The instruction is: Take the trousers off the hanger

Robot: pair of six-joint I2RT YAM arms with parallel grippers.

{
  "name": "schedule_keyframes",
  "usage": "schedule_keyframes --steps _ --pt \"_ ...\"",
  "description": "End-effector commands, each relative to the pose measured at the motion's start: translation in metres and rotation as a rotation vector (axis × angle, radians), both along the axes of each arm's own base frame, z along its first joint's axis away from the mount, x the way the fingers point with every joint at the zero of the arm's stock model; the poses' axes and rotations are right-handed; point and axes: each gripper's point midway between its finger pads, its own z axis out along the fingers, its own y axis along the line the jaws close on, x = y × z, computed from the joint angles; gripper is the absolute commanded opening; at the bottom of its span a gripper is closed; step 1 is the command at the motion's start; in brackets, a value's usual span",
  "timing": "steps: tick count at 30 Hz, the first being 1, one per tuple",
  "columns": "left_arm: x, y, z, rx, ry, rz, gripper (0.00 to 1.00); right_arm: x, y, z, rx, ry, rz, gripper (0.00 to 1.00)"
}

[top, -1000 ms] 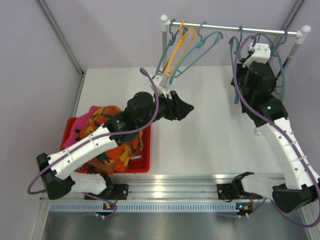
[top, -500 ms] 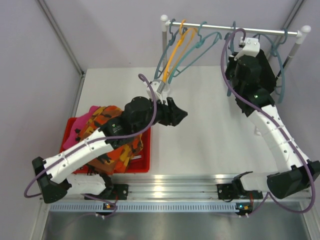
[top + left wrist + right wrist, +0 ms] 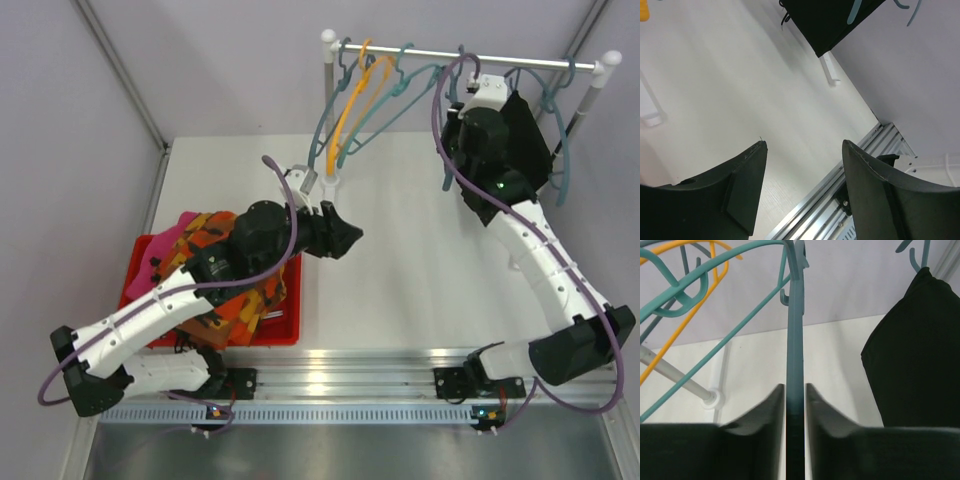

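Top view, pile (image 3: 215,265): pink and orange trousers lie in the bin (image 3: 290,338), well left of the rail (image 3: 440,52); that part looks done.
Top view, black trousers (image 3: 527,125): hanging at the rail's right end, not yet removed.
Left wrist, left gripper (image 3: 805,147): fingers spread, empty, above the table (image 3: 715,80).
Right wrist, right gripper (image 3: 795,392): opening slightly around a teal hanger (image 3: 795,335) under the rail, just left of the black trousers.
Right wrist, obstacles: empty hangers (image 3: 700,285) crowd in alongside.
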Motion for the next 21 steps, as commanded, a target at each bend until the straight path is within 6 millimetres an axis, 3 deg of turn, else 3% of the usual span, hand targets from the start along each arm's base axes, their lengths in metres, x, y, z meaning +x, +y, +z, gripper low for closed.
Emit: schedule_keyframes --steps 1,4,5,6,8,9,14,17,18,21 --pt "-0.002 0.010 0.009 -0.005 -0.033 0.006 0.67 -0.001 0.012 0.028 0.032 -0.041 0.028 0.31" --pt "-0.004 0.014 0.011 0.005 -0.042 0.005 0.68 -0.011 0.010 0.035 0.037 -0.021 0.029 0.53" --pt "-0.004 0.015 0.013 0.006 -0.043 0.006 0.68 -0.016 0.009 0.047 0.049 -0.034 0.030 0.59" --pt "-0.006 0.017 0.013 0.014 -0.043 0.004 0.69 -0.022 0.006 0.041 0.036 0.006 0.029 0.69" --pt "-0.008 0.018 0.014 0.018 -0.045 -0.003 0.70 -0.033 0.004 0.058 0.042 0.004 0.034 0.77" --pt "-0.009 0.019 0.012 0.025 -0.041 -0.005 0.70 -0.041 0.000 0.051 0.025 0.054 0.031 0.82" --pt "-0.014 0.022 0.007 0.038 -0.026 -0.022 0.71 -0.080 -0.022 0.075 0.013 0.062 -0.002 0.91" --pt "-0.019 0.023 0.004 0.040 -0.014 -0.039 0.71 -0.100 -0.047 0.082 -0.028 0.060 -0.075 0.95" --pt "-0.022 0.024 0.004 0.035 -0.009 -0.049 0.71 -0.106 -0.065 0.082 -0.057 0.069 -0.130 0.97" --pt "-0.028 0.025 0.000 0.039 0.006 -0.066 0.71 -0.113 -0.087 0.075 -0.098 0.109 -0.189 1.00"
